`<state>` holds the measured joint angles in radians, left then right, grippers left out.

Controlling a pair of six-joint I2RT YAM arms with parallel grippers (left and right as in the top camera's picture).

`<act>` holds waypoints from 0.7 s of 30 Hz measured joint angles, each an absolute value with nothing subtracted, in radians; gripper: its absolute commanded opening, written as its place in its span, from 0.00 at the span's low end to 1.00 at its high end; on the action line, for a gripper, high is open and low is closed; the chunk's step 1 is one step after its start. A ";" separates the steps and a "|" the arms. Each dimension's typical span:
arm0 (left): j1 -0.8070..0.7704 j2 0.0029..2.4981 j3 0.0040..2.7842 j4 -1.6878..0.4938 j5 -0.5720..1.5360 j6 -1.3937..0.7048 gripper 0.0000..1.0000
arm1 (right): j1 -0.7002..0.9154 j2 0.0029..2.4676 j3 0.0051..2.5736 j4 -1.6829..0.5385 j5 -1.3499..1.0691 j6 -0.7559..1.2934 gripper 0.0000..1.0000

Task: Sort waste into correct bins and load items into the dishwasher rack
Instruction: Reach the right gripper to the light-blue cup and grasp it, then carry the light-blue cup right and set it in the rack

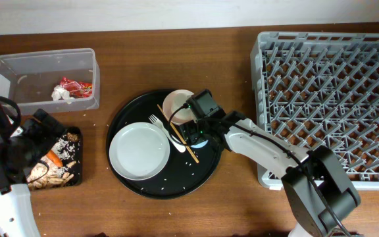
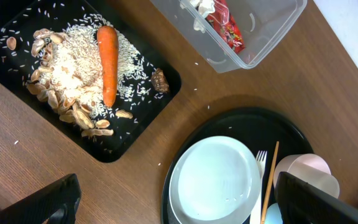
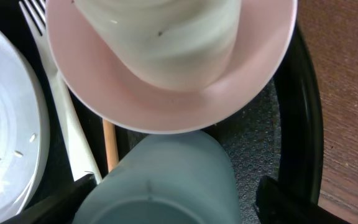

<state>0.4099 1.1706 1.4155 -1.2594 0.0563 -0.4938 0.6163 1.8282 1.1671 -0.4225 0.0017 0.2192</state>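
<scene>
- Overhead: the right gripper [image 1: 199,128] is down over the right side of the round black tray [image 1: 127,112] at the middle of the tabletop, just beside the pinkish bowl [image 1: 176,105]. The plate [image 1: 139,151], white fork [image 1: 163,128] and chopsticks [image 1: 176,135] also lie on that tray.
- The dishwasher rack [image 1: 328,85] sits at the right edge and looks empty, so I judge loading has not begun.
- The clear tub [image 1: 18,72] in the far left corner holds the wrapper [image 1: 71,89].
- Left wrist: the left gripper [image 2: 179,206] hangs with its fingers wide apart and nothing between them. Below it, at the left edge, the shallow black tray [image 2: 166,78] carries the rice [image 2: 73,68] and carrot [image 2: 107,62]. The waste looks sorted.
- Right wrist: the right gripper's fingers stand apart on either side of the light blue cup [image 3: 166,180], with a gap visible on one side, so it is not yet clamped.
- The cup touches or sits just under the bowl's rim, and the small cream cup [image 3: 166,37] stands inside the bowl.
- Risk: lifting the blue cup could catch the bowl's rim and tip the bowl and cream cup.
- Risk: one finger is close to a chopstick and the fork handle, and closing could pinch or drag them.
- Risk: a smooth, rounded cup may slip if it is gripped off-centre.
</scene>
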 measured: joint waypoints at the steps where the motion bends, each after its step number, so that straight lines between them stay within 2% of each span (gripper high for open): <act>1: 0.410 1.171 1.415 -1.259 0.056 -0.493 0.99 | 0.616 1.828 1.167 -0.418 0.004 0.221 0.75; 10: 0.410 1.171 1.415 -1.259 0.056 -0.493 0.99 | 0.616 1.828 1.183 -0.453 0.011 0.237 0.62; 17: 0.410 1.171 1.415 -1.259 0.056 -0.493 0.99 | 0.600 1.679 1.237 -0.612 0.038 0.240 0.62; 21: 0.410 1.171 1.415 -1.260 0.056 -0.493 0.99 | 0.494 1.551 1.292 -0.736 0.039 0.241 0.62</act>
